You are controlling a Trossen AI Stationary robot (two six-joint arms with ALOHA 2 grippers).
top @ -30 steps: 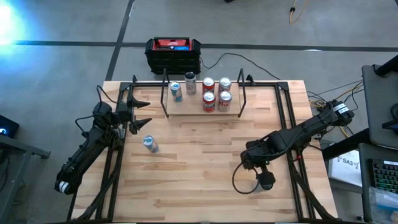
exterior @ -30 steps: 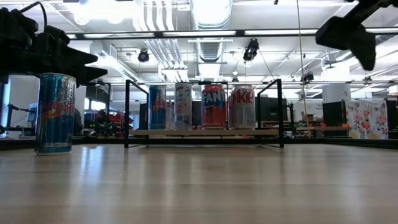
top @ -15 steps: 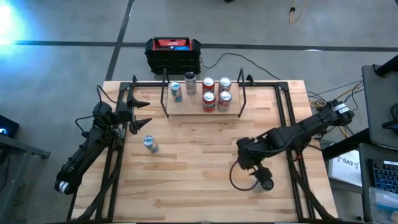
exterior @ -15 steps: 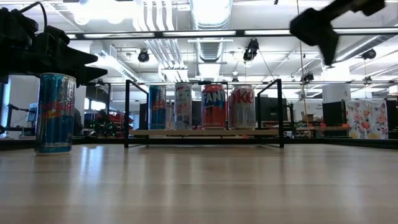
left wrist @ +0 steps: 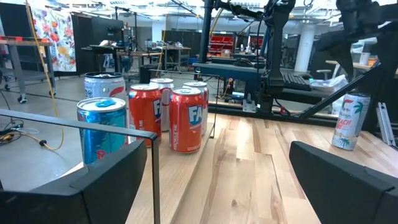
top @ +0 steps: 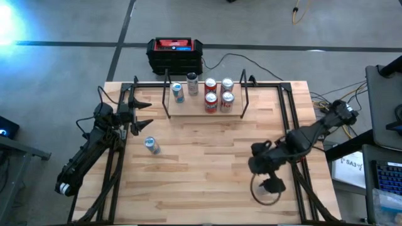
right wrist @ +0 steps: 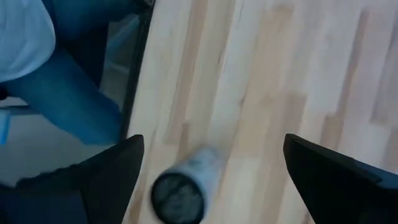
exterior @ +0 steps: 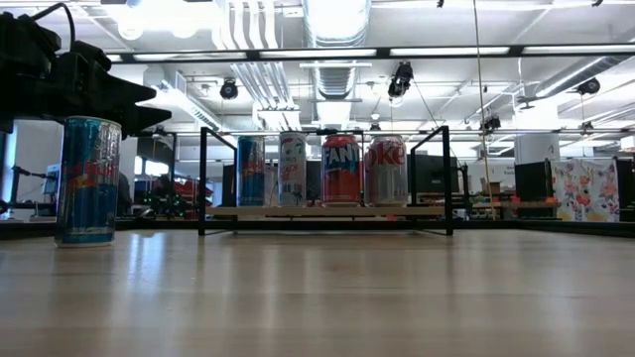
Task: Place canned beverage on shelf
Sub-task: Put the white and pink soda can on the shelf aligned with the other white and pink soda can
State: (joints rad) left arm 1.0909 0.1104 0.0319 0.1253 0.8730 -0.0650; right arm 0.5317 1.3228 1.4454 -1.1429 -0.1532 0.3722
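The shelf [top: 204,112], a light-wood plank between black rod uprights, stands at the table's far middle and carries several upright cans [top: 210,100] [exterior: 340,170]. A blue can [top: 151,145] [exterior: 88,180] stands on the table's left part. A white palm-print can [left wrist: 348,121] stands at the near right, its dark top [top: 272,185] showing from above. My right gripper [top: 257,164] [right wrist: 214,140] hangs open above that can [right wrist: 186,183], clear of it. My left gripper [top: 149,113] [left wrist: 217,186] waits open and level at the shelf's left end.
A black-and-red box [top: 176,53] sits on the floor behind the table. Black frame rails [top: 290,119] run along both sides. A person's blue trousers [right wrist: 68,93] show beyond the near edge. The table's middle [top: 201,163] is bare wood.
My right gripper has risen out of the top of the low view, staying over the table's near right. Its fingers stay apart. The cans and my left arm have kept still.
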